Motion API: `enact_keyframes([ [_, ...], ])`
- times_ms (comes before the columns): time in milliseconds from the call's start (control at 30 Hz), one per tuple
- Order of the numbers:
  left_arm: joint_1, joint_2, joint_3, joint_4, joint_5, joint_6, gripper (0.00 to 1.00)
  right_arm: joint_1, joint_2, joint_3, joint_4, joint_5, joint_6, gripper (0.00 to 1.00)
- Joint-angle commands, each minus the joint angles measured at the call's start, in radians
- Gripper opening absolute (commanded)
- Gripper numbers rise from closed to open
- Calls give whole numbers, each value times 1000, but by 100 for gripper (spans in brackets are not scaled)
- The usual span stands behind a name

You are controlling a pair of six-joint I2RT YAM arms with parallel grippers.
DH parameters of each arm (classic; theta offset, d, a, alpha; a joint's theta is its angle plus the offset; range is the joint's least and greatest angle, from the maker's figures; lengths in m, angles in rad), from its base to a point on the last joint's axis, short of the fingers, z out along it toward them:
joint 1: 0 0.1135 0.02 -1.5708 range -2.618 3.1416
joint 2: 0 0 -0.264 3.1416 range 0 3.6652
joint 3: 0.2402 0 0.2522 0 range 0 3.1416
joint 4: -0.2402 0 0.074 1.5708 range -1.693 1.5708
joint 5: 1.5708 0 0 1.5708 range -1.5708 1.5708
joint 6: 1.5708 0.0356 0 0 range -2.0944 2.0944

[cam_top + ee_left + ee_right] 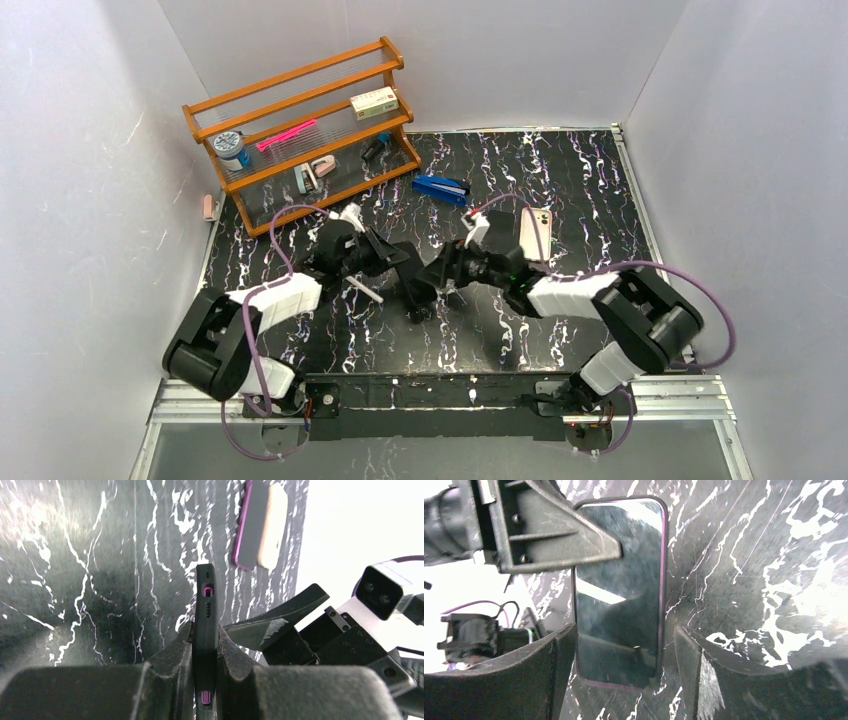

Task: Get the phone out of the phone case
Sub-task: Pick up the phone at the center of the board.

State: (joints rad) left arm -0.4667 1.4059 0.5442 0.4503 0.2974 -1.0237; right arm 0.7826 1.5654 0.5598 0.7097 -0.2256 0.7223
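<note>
Black marbled table [560, 170], white walls | my left gripper [205, 645] is clamping the phone case [206, 610] edge-on over mid-table, phone [619, 580] sitting inside | my right gripper [624, 630] is gaping astride it | I'm reckoning: brace case, push one corner out | counting: one cased phone, two spare handsets [535, 232] lying flat.

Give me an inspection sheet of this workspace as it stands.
Surface: black marbled mat, no spills seen.
Job's things: cased phone held on edge, not yet out of its black case.
Clutter: wooden rack with small items, blue stapler, white stick, beige slab and dark phone lying flat.
Grippers: left gripper shut on the cased phone across its faces; right gripper open, straddling its lower end.
Cables: purple cables loop off both arms.
Surroundings: white walls; nothing else seen.
</note>
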Motion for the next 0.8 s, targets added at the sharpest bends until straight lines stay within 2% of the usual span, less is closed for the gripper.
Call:
enact_keyframes([
  [0,53,-127,3,63,56,66,0,-108,-143,-61,107,-232,-68,74],
  [167,84,-212,-1,87,135,113,0,-144,-252,-77,5,-292,-219,79],
  [467,86,-292,36,174,319,145,0,-148,-288,5,-148,-528,-449,73],
  [767,86,-352,63,202,411,151,0,-145,-266,83,-172,-672,-543,63],
])
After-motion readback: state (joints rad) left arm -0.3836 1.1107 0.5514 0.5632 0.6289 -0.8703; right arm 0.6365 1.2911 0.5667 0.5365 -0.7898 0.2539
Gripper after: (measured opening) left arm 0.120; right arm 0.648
